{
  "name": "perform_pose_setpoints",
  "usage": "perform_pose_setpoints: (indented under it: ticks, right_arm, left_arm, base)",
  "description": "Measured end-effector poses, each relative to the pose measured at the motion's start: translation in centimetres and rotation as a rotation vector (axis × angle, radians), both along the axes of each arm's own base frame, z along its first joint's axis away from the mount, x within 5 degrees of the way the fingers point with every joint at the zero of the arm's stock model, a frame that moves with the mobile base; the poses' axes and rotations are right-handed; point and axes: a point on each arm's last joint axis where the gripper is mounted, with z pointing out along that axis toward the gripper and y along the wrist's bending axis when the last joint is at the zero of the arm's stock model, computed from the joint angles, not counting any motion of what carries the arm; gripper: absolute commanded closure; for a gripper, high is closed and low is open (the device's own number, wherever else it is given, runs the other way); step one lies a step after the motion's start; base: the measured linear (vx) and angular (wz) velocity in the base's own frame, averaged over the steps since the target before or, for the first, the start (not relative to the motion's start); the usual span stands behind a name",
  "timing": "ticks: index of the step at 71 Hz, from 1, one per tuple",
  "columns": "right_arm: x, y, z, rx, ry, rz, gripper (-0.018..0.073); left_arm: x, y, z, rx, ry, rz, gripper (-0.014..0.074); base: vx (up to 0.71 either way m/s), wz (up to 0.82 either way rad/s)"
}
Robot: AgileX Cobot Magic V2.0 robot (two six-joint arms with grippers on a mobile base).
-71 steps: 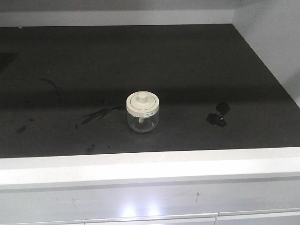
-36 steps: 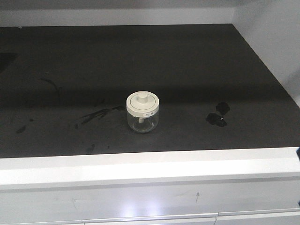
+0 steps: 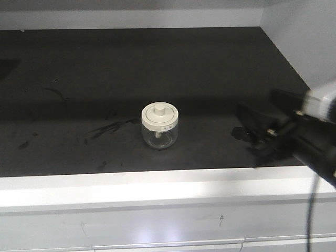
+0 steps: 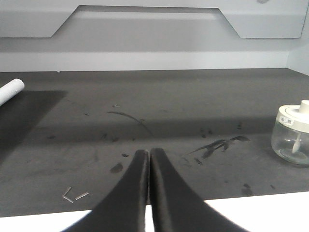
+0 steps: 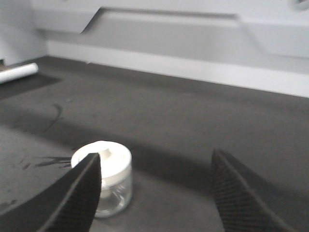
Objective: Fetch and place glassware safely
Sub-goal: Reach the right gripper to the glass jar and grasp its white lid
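The glassware is a small clear glass jar (image 3: 160,127) with a cream-white knobbed lid. It stands upright on the dark countertop (image 3: 157,68) near its front edge. My right gripper (image 3: 252,134) is open and empty, low over the counter to the right of the jar and well apart from it. In the right wrist view the jar (image 5: 112,181) sits ahead on the left, partly behind the left finger (image 5: 82,193); the right gripper (image 5: 155,157) stands wide open. My left gripper (image 4: 148,153) is shut and empty at the counter's front edge, with the jar (image 4: 292,137) far to its right.
A white front ledge (image 3: 157,184) borders the counter. A grey wall (image 3: 304,42) rises at the right. Dark smudges (image 3: 107,127) mark the surface left of the jar. A white roll (image 4: 9,89) lies at the far left, also in the right wrist view (image 5: 19,72).
My right arm has come into the front view from the right and now hangs over the counter beside the dark smudge. The jar has not moved.
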Motion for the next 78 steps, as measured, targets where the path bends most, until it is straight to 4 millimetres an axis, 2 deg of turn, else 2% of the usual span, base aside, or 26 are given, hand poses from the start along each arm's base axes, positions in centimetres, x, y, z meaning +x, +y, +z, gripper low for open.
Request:
perform_pose_setpoints:
  ticks: [22,36,56,78]
  right_arm:
    - [7.9,5.6,-1.1,0.027,0.005,0.087,0.0085]
    - [11.4,7.9,-2.3,0.058,0.025,0.134,0.0085]
    - [13.9,10.7,-4.7,-0.006,0.033,0.288,0.0085]
    - [14.9,11.4,-7.1,-0.011,0.084,0.3,0.0085]
  left_arm:
    - [0.0,0.0,0.0,0.0,0.0,0.0,0.0603]
    - [0.0,0.0,0.0,0.0,0.0,0.0,0.0603]
    - [0.0,0.0,0.0,0.0,0.0,0.0,0.0603]
    - [0.0,0.0,0.0,0.0,0.0,0.0,0.0603]
  base:
    - [0.0,0.0]
    - [0.0,0.0]
    - [0.0,0.0]
    - [0.0,0.0]
